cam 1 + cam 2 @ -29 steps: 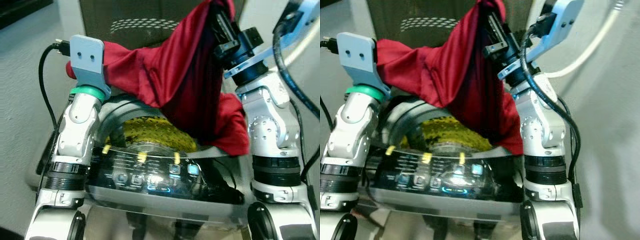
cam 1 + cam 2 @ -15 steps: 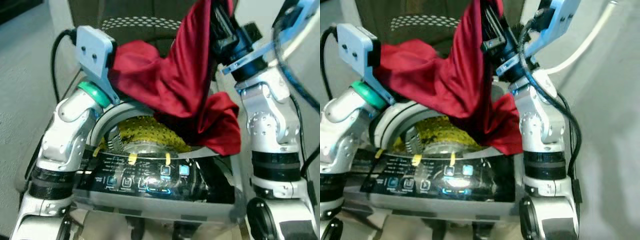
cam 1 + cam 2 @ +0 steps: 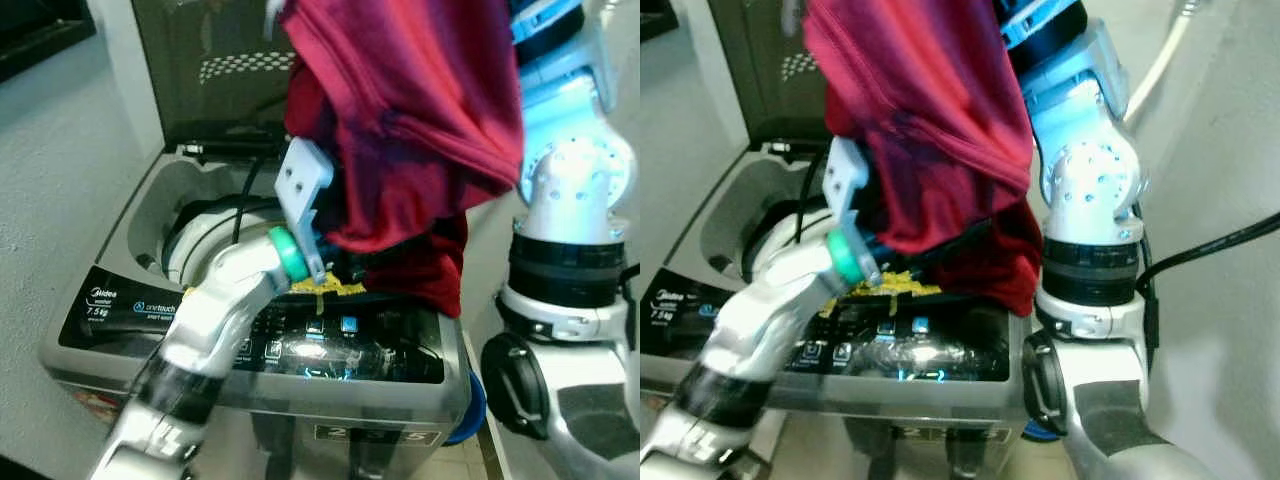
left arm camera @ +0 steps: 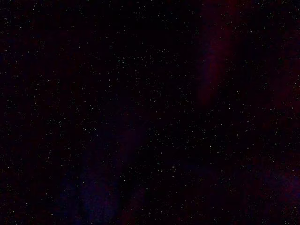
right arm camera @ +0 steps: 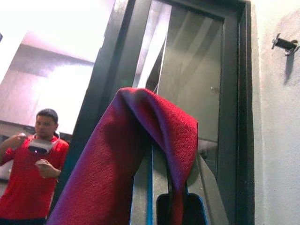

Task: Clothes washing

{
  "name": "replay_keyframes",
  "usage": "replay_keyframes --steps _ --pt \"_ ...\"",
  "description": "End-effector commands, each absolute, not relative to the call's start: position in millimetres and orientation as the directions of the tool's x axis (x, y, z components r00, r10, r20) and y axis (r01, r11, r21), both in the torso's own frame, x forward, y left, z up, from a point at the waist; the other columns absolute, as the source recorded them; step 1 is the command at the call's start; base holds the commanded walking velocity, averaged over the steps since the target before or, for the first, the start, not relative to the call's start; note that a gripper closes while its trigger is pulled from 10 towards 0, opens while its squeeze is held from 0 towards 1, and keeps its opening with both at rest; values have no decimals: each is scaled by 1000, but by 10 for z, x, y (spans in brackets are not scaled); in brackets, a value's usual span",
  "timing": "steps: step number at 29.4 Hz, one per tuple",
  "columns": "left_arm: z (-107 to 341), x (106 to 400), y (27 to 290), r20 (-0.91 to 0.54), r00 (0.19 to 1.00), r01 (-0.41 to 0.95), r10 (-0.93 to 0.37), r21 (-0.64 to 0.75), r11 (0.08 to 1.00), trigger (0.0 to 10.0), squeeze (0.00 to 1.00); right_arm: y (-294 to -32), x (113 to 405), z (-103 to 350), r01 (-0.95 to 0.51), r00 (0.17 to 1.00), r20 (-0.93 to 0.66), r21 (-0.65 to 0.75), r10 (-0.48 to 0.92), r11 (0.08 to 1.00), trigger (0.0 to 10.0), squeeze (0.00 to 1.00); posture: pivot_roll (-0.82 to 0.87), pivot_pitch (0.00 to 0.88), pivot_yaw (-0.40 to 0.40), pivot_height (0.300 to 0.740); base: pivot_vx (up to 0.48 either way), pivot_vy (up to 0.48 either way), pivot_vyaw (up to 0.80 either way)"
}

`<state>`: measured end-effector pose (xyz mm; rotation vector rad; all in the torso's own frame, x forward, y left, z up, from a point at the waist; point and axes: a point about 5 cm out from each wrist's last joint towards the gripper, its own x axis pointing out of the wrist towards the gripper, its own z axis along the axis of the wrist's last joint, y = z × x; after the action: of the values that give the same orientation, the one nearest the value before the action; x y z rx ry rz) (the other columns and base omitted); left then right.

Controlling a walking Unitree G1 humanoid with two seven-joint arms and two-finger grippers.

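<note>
A dark red garment (image 3: 400, 110) hangs from high up over the right side of the open top-loading washer (image 3: 130, 300). In the right wrist view the garment (image 5: 117, 168) is draped over my right gripper (image 5: 161, 159), which is shut on it. My left arm (image 3: 225, 310), with a green wrist ring (image 3: 290, 255), reaches across the tub, and its gripper is buried under the red folds. The left wrist view is nearly black with a faint red tint. Something yellow (image 3: 330, 288) lies in the drum beneath the garment.
The washer's lid (image 3: 210, 70) stands up at the back, and the lit control panel (image 3: 310, 345) runs along the front edge. A wall stands close on the left. A white hose (image 3: 1160, 60) runs up the right wall. A person in a red shirt (image 5: 28, 187) shows beside a dark door frame.
The camera has pulled back and shifted. My right arm has lifted the garment higher. My left arm has dropped from beside the cloth and now reaches in under it, over the tub.
</note>
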<state>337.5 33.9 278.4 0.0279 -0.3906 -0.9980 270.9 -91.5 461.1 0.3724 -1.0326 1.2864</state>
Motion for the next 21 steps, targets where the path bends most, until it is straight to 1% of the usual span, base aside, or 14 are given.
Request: replay_keyframes --steps 1,2,3,6,7,10,11,12,13,15,17,19,20,21 --pt "2784 3658 548 299 674 636 -676 230 736 10000 0 -969 2551 4728 -891 -146 796 -364 587 272 10000 0 -5 35 85 740 0 0 0" --pt "2784 3658 548 299 674 636 -676 230 736 10000 0 -969 2551 4728 -891 -146 796 -364 587 272 10000 0 -5 35 85 740 0 0 0" --pt "2905 3798 751 334 777 457 -534 284 843 10000 0 -1052 2548 4711 -880 -127 799 -364 588 305 10000 0 -9 38 89 740 0 0 0" --pt "3045 3860 963 386 825 305 -413 311 900 10000 0 -1133 2573 4673 -865 -91 796 -361 598 348 10000 0 -10 41 92 740 0 0 0" --pt "3238 3861 1230 456 837 149 -304 345 927 10000 0 -1227 2682 4570 -836 7 787 -334 617 435 10000 0 -13 45 96 740 0 0 0" --pt "3400 3827 1444 513 824 44 -239 363 931 10000 0 -1292 2819 4455 -793 121 766 -308 631 526 10000 0 -14 49 99 740 0 0 0" --pt "3533 3778 1654 552 810 -32 -199 380 924 10000 0 -1306 3026 4314 -723 269 729 -279 629 632 10000 0 -13 53 101 740 0 0 0" --pt "3533 3778 1654 552 810 -32 -199 380 924 10000 0 -1306 3026 4314 -723 269 729 -279 629 632 10000 0 -13 53 101 740 0 0 0" --pt "3624 3733 1818 569 802 -81 -181 403 911 10000 0 -1269 3229 4176 -648 394 683 -269 616 713 10000 0 -7 55 101 740 0 0 0" --pt "3624 3733 1818 569 802 -81 -181 403 911 10000 0 -1269 3229 4176 -648 394 683 -269 616 713 10000 0 -7 55 101 740 0 0 0" --pt "3604 3679 2062 553 816 -136 -169 468 873 10000 0 -815 3562 3802 -557 540 531 -356 653 750 10000 0 32 63 84 740 0 0 0" --pt "3560 3685 2114 546 822 -145 -163 478 866 10000 0 -648 3604 3684 -549 555 481 -402 679 733 10000 0 35 64 81 740 0 0 0" --pt "3288 3713 2086 408 881 4 -238 497 868 10000 0 -423 3606 3534 -532 557 410 -492 722 689 10000 0 48 68 71 740 0 0 0" --pt "3288 3713 2086 408 881 4 -238 497 868 10000 0 -423 3606 3534 -532 557 410 -492 722 689 10000 0 48 68 71 740 0 0 0"
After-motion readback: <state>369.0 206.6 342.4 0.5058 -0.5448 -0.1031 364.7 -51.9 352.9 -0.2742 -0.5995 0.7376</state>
